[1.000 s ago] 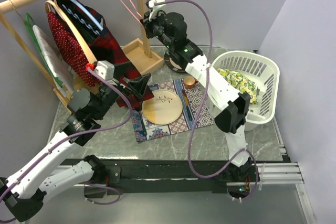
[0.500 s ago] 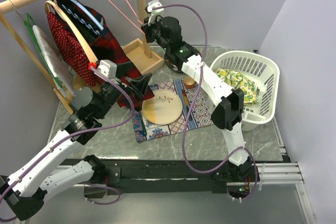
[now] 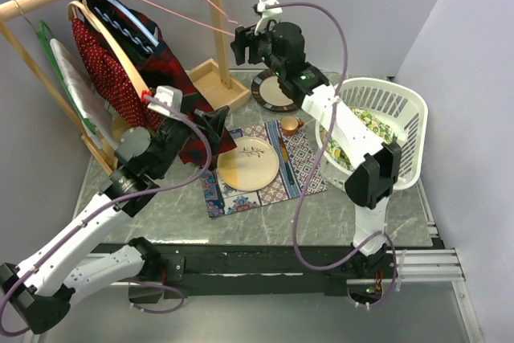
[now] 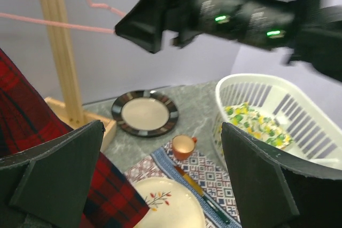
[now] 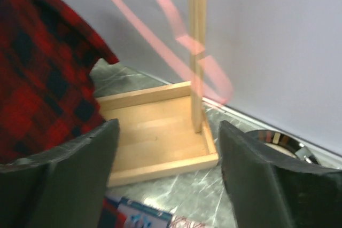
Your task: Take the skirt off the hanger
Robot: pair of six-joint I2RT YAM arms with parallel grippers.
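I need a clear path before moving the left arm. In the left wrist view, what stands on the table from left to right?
Left to right: wooden rack post → dark-rimmed plate → orange cup → white basket.

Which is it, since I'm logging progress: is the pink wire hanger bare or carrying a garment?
Bare: the pink wire hanger shows only its thin wire outline, nothing draped on it.

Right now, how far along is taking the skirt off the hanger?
Looks essentially done: the pink wire hanger hangs bare, and yellow-and-green floral fabric, likely the skirt, lies in the white plastic basket. Nothing in hand: the right gripper stands open beside the hanger, the left gripper open too. Only pulling back seems left.
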